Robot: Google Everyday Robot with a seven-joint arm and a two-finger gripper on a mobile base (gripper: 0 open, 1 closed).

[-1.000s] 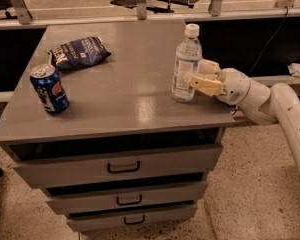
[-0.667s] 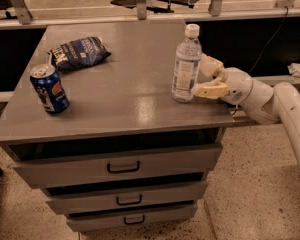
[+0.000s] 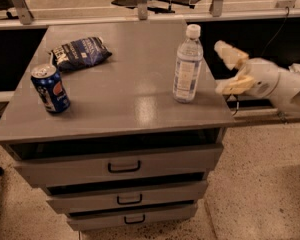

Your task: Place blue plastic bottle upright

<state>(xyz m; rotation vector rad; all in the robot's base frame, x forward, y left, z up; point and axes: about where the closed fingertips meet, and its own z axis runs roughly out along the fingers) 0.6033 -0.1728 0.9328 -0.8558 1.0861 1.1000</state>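
Observation:
The blue plastic bottle (image 3: 187,65), clear and ribbed with a white cap and pale label, stands upright on the right part of the grey cabinet top (image 3: 125,91). My gripper (image 3: 229,69) is to the right of the bottle, off the cabinet's right edge, apart from the bottle. Its two tan fingers are spread wide, one high and one low, with nothing between them.
A dark blue soda can (image 3: 50,88) stands near the front left edge. A dark blue snack bag (image 3: 79,52) lies at the back left. The cabinet has three drawers (image 3: 124,166) below. A rail and chair legs are behind.
My gripper has let go of the bottle, opened and drawn back to the right, off the cabinet edge. The bottle stays upright where it was.

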